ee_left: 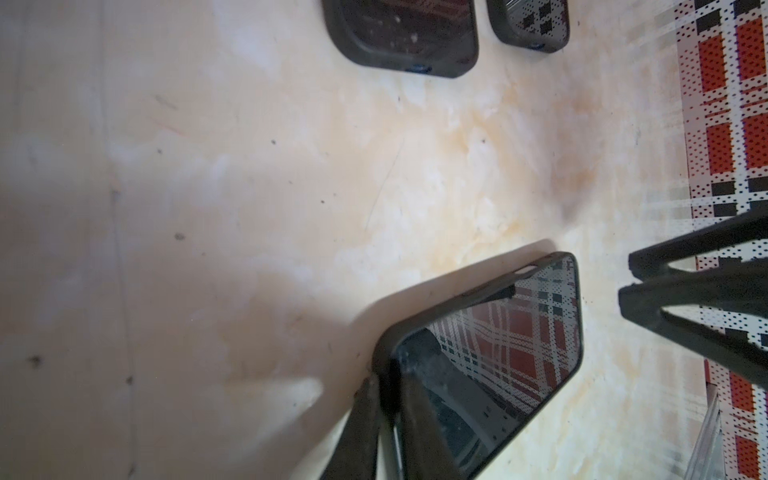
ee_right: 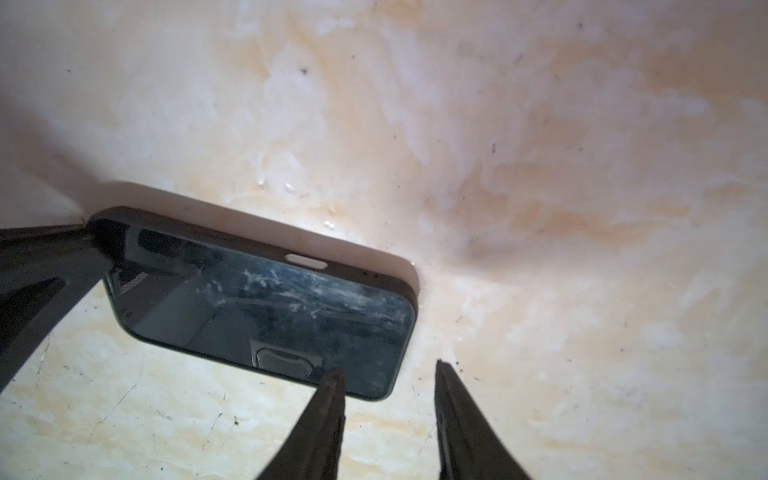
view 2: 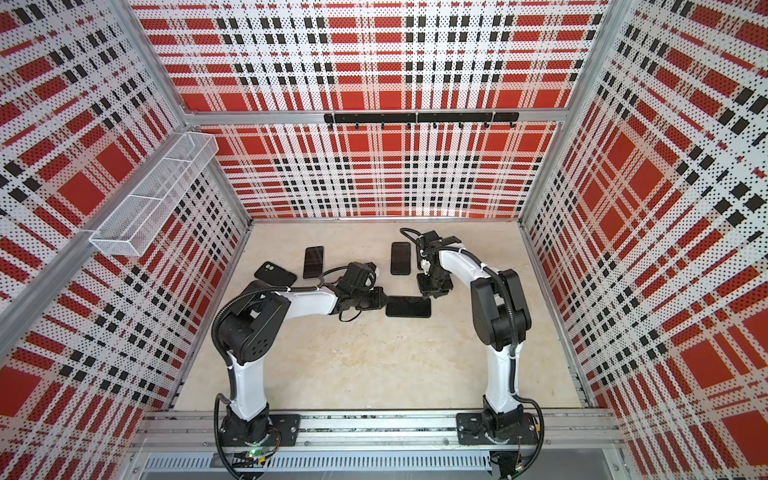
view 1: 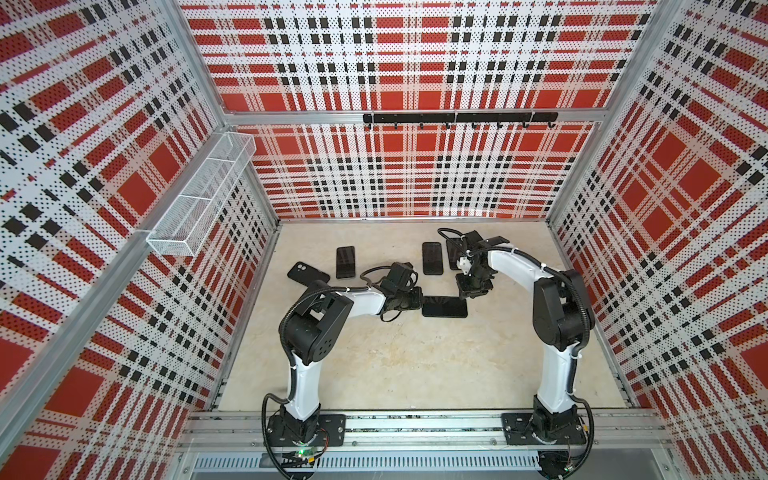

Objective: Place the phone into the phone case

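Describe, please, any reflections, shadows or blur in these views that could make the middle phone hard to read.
Left wrist view: the phone screen mirrors the plaid wall; the table nearby is shadowed and soft. Right wrist view: the glass looks smudged, with dim reflections. Both top views: walls bow from the wide lens; the phone is small yet sharp.

The phone (ee_right: pixel 266 307) sits in its case (ee_right: pixel 249 245) on the pale surface (ee_right: pixel 540 166). The right end effector (ee_right: pixel 388 368) hangs spread over one corner; the left end effector (ee_right: pixel 85 243) seemingly pinches the far end.
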Controlling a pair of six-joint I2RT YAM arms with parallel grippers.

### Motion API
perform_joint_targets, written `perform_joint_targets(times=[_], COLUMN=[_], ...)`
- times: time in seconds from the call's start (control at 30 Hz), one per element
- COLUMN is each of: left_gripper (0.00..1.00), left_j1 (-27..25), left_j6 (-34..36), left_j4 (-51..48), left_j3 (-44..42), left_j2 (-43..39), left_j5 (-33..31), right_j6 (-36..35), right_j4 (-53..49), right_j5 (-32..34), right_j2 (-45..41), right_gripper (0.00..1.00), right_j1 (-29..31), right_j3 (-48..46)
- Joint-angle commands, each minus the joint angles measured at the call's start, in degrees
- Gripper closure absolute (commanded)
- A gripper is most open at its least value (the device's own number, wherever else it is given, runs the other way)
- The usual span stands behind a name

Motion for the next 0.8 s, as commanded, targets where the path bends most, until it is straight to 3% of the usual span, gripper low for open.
perform_joint_targets(times=[0.0, 0.27, 0.5, 0.6, 0.77], left_gripper=[0.85, 0.86, 0.88, 0.88, 0.72], left_j1=[0.2, 0.3, 0.0, 0.0, 0.5], left_j6=[1.2, 1.1, 0.8, 1.0, 1.9], left_j4=[-2.2, -2.2, -2.2, -2.4, -3.8], left_j3=[0.6, 1.1, 1.5, 1.9, 1.8], left_j2=[1.6, 2.3, 2.0, 1.3, -2.0], left_j5=[-0.6, -0.5, -0.9, -1.1, -2.5], right_j6=[-2.6, -3.6, -3.3, -3.1, -3.6], right_j4=[-1.6, 1.0, 2.6, 2.3, 2.6], right_j5=[-0.6, -4.4, -5.9, -5.0, -2.7], right_j2=[2.1, 6.0, 3.8, 0.7, -2.5], right_gripper=[0.59, 0.61, 0.76, 0.76, 0.67], right_j1=[-0.5, -0.8, -0.5, -0.7, -2.2], right_j3=[1.2, 1.2, -1.3, -2.0, -1.2])
